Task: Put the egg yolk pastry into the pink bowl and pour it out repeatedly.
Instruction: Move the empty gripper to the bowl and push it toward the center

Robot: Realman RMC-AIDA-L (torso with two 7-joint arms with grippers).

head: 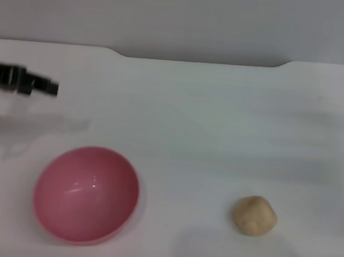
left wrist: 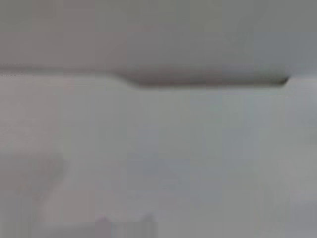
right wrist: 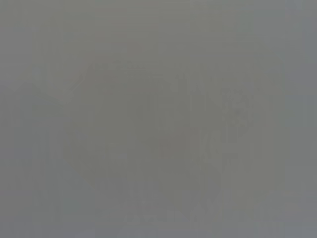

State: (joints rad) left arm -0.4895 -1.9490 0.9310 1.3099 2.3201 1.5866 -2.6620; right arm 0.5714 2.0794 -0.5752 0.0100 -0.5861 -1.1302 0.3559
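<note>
The egg yolk pastry [head: 254, 215] lies on the white table [head: 220, 126] in the lower right of the head view, bare on all sides and touched by nothing. The pink bowl [head: 86, 193] stands upright in the lower left of that view, mouth up and empty, well apart from the pastry.

The left gripper [head: 44, 85] reaches in from the left edge in the upper left of the head view, a dark slim shape above and behind the bowl, near neither thing. Whether its fingers are parted or closed I cannot tell. The left wrist view shows only pale table and the dark notch at its far edge; the right wrist view shows plain grey and nothing to name. The right gripper appears in no picture.

By its look the pastry is light, a small lumpy ball with a matte skin, so it should not slip much between pads. It is probably soft and crumbly: a hard squeeze could dent or break it, and a loose one could let it roll, since it is nearly round. The best hold seems to be from above, across its widest middle, fingers either side and closing gently.

The bowl looks glossy, thin and light, likely slick; for pouring, a pinch on the paler rim would seem the natural hold, and it may slide on the smooth table if nudged
</note>
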